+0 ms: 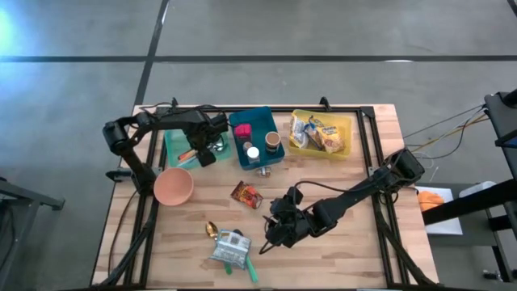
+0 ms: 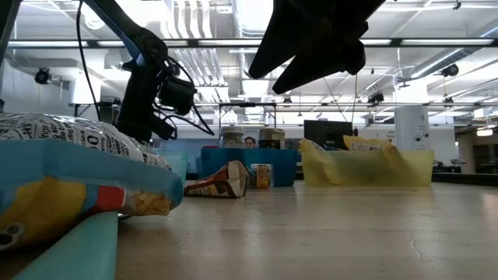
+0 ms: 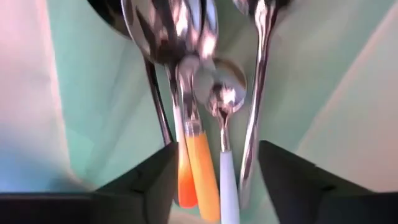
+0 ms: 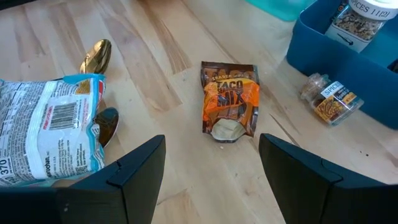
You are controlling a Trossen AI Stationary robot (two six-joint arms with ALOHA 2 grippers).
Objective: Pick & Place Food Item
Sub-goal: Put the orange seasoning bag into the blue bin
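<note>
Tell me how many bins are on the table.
3, in a row along the far edge: green bin under the left claw, blue bin centre, yellow bin right.

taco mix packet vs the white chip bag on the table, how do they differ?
Colour: the taco mix packet is brown and orange; the chip bag is white with blue edging.
Size: the packet is clearly smaller than the bag.
Neighbours: the packet lies alone on bare wood, while the bag lies against a gold spoon and a silver spoon.
Both lie flat on the table, ungripped.
</note>
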